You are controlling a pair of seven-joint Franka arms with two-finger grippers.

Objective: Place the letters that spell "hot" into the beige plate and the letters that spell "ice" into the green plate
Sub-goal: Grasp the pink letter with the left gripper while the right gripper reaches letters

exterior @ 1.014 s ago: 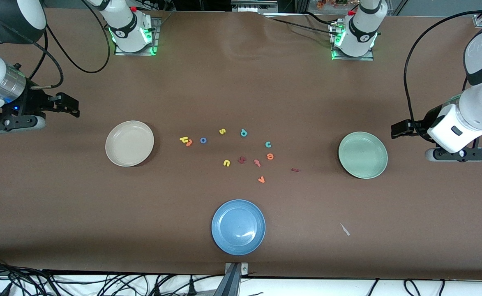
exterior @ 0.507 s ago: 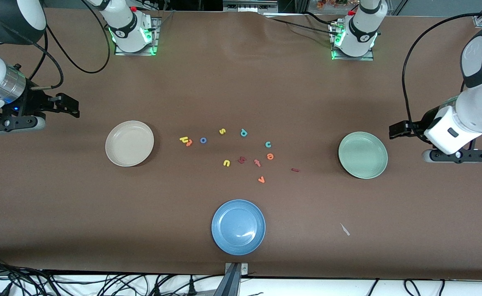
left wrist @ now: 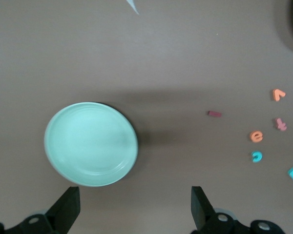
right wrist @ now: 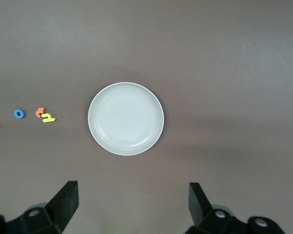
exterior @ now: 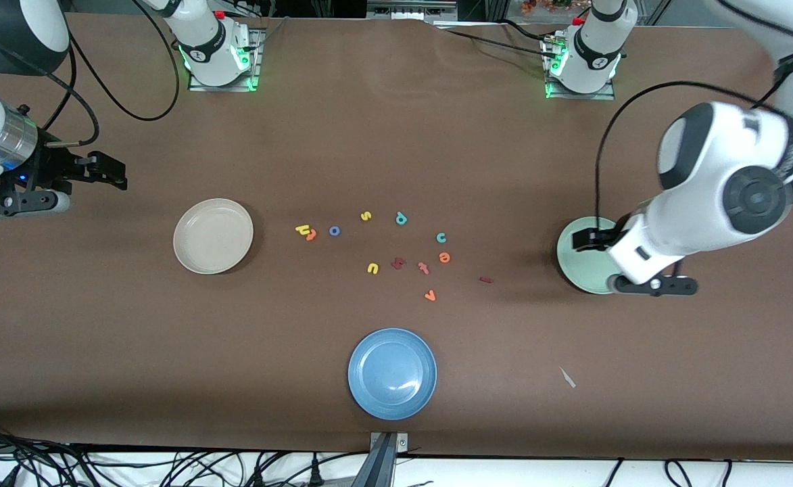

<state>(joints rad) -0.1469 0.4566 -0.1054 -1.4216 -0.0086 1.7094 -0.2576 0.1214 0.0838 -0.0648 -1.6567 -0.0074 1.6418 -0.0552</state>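
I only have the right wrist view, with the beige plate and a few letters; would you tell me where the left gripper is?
Observer: The left gripper hangs open and empty above the green plate's edge.
Operator: Is anything in that plate?
Observer: No; the dark red i, teal c and orange e all lie on the table, the i closest to it.
Operator: Where does my own gripper sit overall?
Observer: The right gripper waits open over bare table, toward the right arm's end from the beige plate.
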